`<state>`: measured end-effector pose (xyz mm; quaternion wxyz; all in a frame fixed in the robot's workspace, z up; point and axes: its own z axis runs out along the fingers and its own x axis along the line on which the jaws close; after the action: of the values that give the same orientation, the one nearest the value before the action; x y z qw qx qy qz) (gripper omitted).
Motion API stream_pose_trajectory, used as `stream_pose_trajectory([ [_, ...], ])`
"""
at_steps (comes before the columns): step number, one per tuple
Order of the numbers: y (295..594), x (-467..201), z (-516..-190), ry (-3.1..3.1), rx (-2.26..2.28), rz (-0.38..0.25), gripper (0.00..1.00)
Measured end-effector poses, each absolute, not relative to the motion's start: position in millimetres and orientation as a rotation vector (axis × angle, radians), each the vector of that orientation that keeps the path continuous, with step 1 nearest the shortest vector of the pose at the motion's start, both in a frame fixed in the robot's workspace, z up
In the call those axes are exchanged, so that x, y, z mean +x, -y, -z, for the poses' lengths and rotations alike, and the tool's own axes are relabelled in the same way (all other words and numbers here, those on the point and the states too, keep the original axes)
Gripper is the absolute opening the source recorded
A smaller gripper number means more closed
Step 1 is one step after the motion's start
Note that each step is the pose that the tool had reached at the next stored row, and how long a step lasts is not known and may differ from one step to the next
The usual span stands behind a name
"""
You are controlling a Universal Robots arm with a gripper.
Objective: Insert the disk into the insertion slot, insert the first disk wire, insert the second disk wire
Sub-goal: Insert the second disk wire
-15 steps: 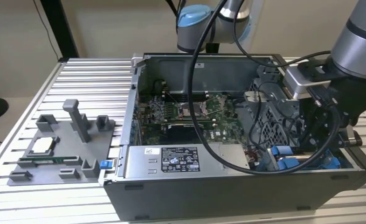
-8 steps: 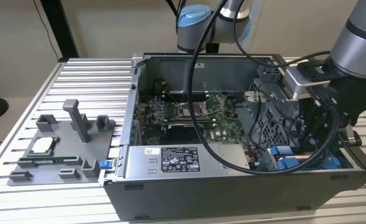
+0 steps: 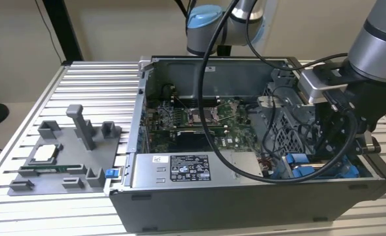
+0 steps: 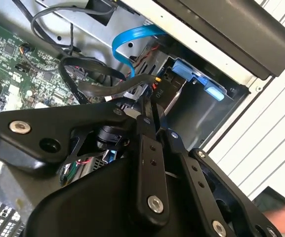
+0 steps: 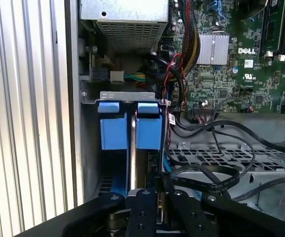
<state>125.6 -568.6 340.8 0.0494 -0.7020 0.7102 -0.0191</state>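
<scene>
Found the disk (image 5: 147, 132) already seated in the insertion slot (image 5: 127, 96), around 4 o'clock of the computer case (image 3: 245, 201) in the exterior view. Spotted the gripper (image 4: 151, 116) pinched shut on a black wire plug (image 4: 157, 93), probably to line it up with the drive's connector end.

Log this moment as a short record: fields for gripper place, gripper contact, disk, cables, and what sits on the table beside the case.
gripper place: gripper low inside the computer case, at the corner with the insertion slot
gripper contact: closed on a black wire connector
disk: disk standing on edge in the slot, between blue frame tabs
cables: blue cable looped above the bay
table: grey parts holder at the exterior view's left of the case
</scene>
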Motion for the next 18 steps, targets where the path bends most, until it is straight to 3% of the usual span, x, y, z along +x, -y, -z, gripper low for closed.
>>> stream_pose_trajectory([
  [14,568,126,-330,-2.165,-2.14,0.061,0.0],
  [15,568,126,-330,-2.165,-2.14,0.06,1.0],
  [18,568,126,-333,-2.162,-2.137,0.055,1.0],
])
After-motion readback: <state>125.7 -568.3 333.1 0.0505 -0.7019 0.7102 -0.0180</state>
